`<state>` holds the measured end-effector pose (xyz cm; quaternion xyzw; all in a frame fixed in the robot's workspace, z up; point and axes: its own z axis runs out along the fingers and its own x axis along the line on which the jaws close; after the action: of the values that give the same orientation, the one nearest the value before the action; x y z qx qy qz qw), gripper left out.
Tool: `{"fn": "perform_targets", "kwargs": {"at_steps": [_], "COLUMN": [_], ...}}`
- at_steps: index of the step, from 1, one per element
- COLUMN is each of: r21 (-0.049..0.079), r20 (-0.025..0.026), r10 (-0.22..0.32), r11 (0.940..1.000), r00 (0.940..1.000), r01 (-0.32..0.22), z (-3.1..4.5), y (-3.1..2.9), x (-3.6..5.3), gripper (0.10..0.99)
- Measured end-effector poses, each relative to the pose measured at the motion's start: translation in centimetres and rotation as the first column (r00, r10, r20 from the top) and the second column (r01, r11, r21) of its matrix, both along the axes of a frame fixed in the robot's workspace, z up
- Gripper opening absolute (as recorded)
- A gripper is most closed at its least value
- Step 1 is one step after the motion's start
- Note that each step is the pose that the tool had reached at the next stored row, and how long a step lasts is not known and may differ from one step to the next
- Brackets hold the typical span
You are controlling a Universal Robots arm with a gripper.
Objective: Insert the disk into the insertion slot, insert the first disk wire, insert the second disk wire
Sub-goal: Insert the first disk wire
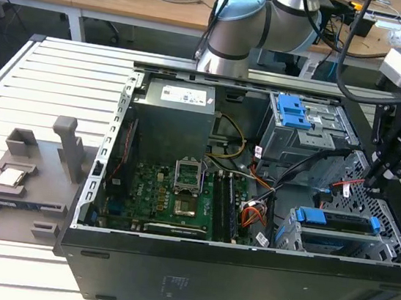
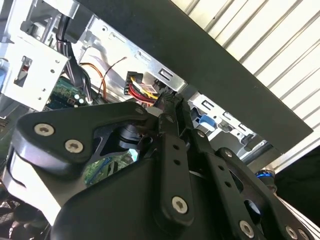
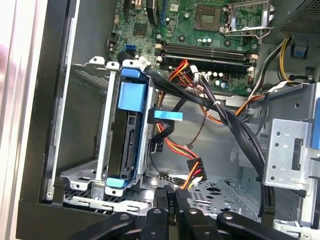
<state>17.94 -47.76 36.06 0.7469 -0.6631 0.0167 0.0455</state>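
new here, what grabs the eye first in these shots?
The opened computer case dominates the exterior view, its green motherboard in the middle. At that view's right, the disk in its bright blue carrier sits in the insertion slot, with the black claw just above. In the first wrist view, red, yellow and orange wires dangle beside the slot.

arm (image 1: 236,21) stretched in from far side, gripper (image 1: 371,180) low at exterior view's right, pointing down, fingers (image 3: 167,200) pinched together
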Motion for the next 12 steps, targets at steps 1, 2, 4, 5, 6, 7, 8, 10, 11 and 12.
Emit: {"fn": "perform_targets", "kwargs": {"at_steps": [1, 2, 4, 5, 6, 7, 8, 10, 11, 12], "r21": [0.0, 0.0, 0.0, 0.0, 0.0, 0.0, 0.0, 0.0, 0.0, 0.0], "r20": [0.0, 0.0001, 0.0007, 0.0006, 0.0007, 0.0007, 0.0007, 0.0007, 0.0007, 0.0007], "r10": [0.0, 0.0, 0.0, 0.001, 0.001, 0.001, 0.001, 0.002, 0.001, 0.001], "r11": [1.0, 1.0, 1.0, 1.0, 1.0, 1.0, 1.0, 1.0, 1.0, 1.0], "r00": [1.0, 1.0, 1.0, 1.0, 1.0, 1.0, 1.0, 1.0, 1.0, 1.0], "r01": [0.0, 0.0, 0.0, -0.001, -0.001, -0.001, -0.001, -0.002, -0.001, -0.001], "z": [0.0, 0.0, 0.01, 0.0, 0.01, 0.0, 0.0, -0.01, -0.02, -0.05], "y": [0.01, -0.01, -0.25, -0.39, -0.63, -0.77, -0.97, -1.27, -1.49, -1.64], "x": [-0.06, -0.23, -0.63, -0.74, -0.83, -0.86, -0.88, -0.9, -0.91, -0.91], "gripper": [0.176, 0.176, 0.176, 0.176, 0.176, 0.176, 0.176, 0.176, 0.176, 0.176]}}
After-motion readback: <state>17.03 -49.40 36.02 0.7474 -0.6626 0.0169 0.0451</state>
